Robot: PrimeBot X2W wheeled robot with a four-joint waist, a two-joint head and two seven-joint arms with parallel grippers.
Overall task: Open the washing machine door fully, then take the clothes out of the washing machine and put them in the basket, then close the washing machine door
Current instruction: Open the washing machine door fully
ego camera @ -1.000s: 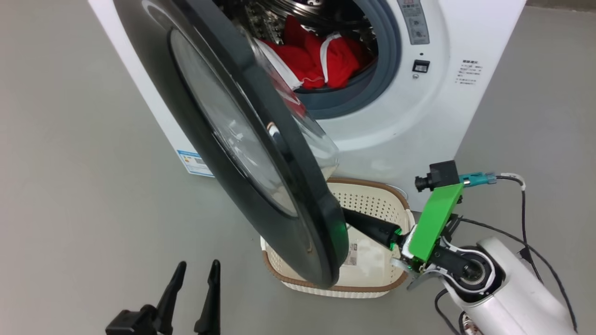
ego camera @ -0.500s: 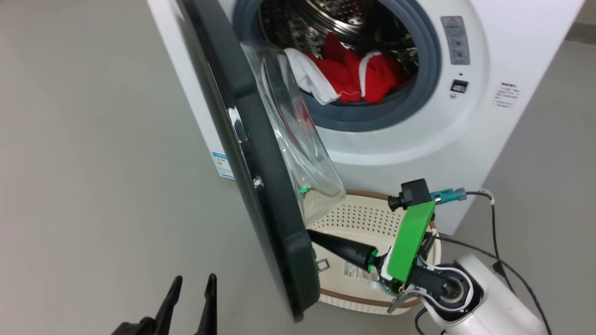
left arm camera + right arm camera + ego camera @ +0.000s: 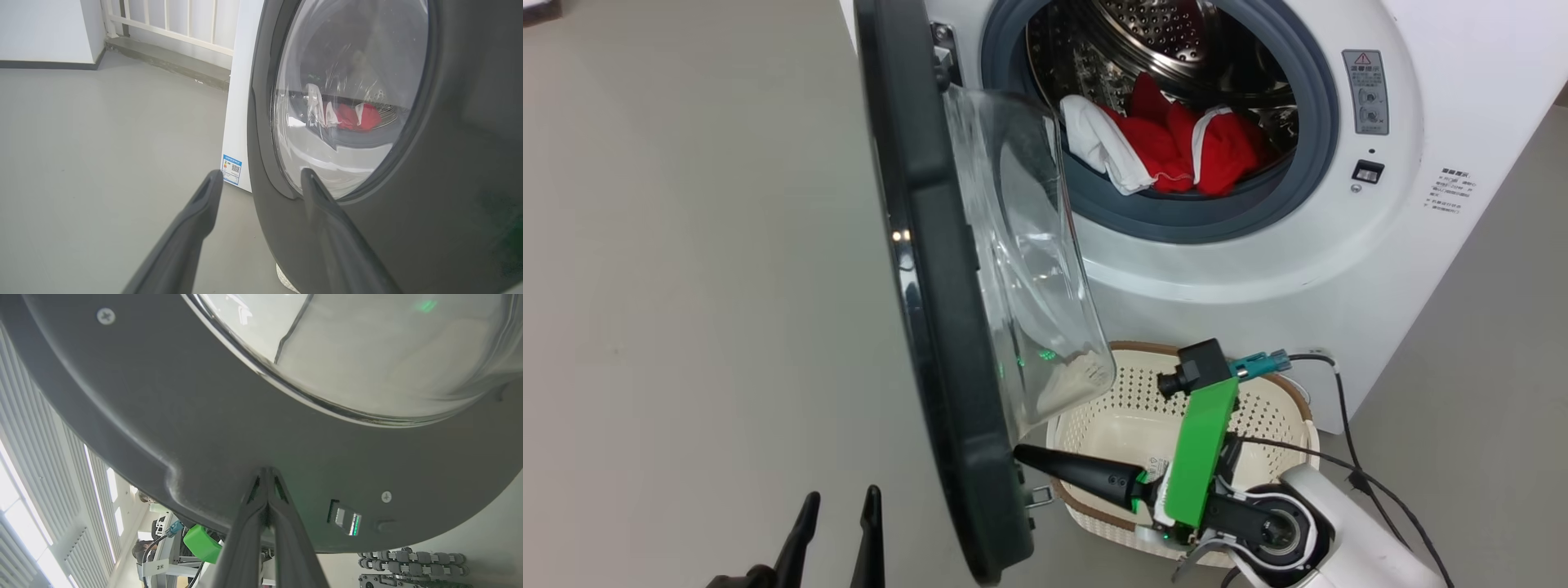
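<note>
Head view: the right claw (image 3: 1023,454), fingers pressed together, reaches over the basket (image 3: 1119,394) at 5 o'clock, its tip against the inner rim of the washing machine door (image 3: 931,286). The left claw (image 3: 842,495), fingers apart and empty, points up at 7 o'clock; the clothes (image 3: 1176,147) lie in the drum (image 3: 1160,24) at 1 o'clock.

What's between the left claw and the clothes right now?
The washing machine door: in the left wrist view, the clothes show through its glass beyond the left claw.
</note>
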